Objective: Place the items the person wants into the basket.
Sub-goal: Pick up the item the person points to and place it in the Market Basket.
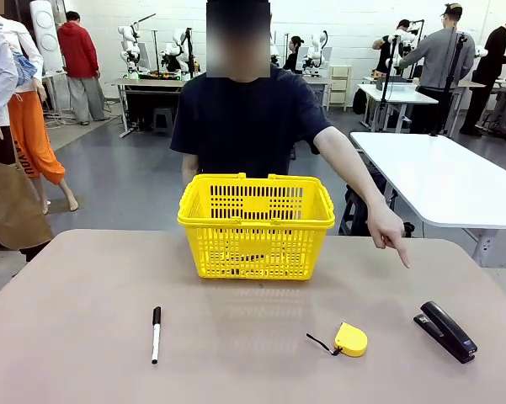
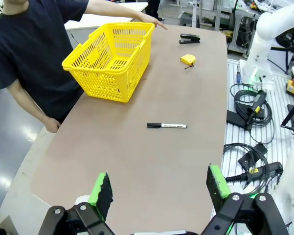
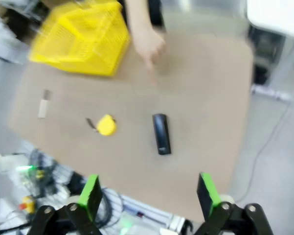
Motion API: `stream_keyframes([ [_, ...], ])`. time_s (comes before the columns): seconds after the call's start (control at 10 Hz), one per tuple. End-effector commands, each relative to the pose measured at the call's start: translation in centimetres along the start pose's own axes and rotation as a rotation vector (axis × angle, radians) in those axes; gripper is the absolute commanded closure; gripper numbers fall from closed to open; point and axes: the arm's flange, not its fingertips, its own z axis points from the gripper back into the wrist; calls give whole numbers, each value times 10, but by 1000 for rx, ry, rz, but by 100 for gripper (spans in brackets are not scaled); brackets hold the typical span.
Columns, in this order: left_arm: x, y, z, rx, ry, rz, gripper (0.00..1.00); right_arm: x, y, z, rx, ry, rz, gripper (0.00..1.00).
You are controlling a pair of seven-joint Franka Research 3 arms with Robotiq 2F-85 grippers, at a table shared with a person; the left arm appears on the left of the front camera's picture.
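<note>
Both jaw pairs are spread and empty. The person's hand (image 1: 387, 229) points at the black stapler (image 1: 445, 331), near right; the right gripper (image 3: 149, 197) should straddle its narrow body, then carry it to the yellow lattice basket (image 1: 256, 220).

marker (image 1: 156, 334) left, tape measure (image 1: 350, 339) between, stapler (image 1: 445, 331) right, basket (image 1: 256, 225) behind

One basket (image 1: 256, 225), stapler (image 1: 445, 331), marker (image 1: 156, 333), tape measure (image 1: 350, 339)

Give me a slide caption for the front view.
Person's hand points down toward black stapler; yellow basket waits behind.
</note>
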Motion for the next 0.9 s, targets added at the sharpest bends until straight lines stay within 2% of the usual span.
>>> stream_keyframes([
  [0.0, 0, 1, 2, 1, -23, -24, 0, 28, 30, -44, -142, 327, -40, 0],
  [0.3, 0, 1, 2, 1, -23, -24, 0, 42, 44, -109, -216, 361, -21, 0],
  [0.8, 0, 1, 2, 1, -23, -24, 0, 43, 35, -203, -270, 389, 117, 0],
])
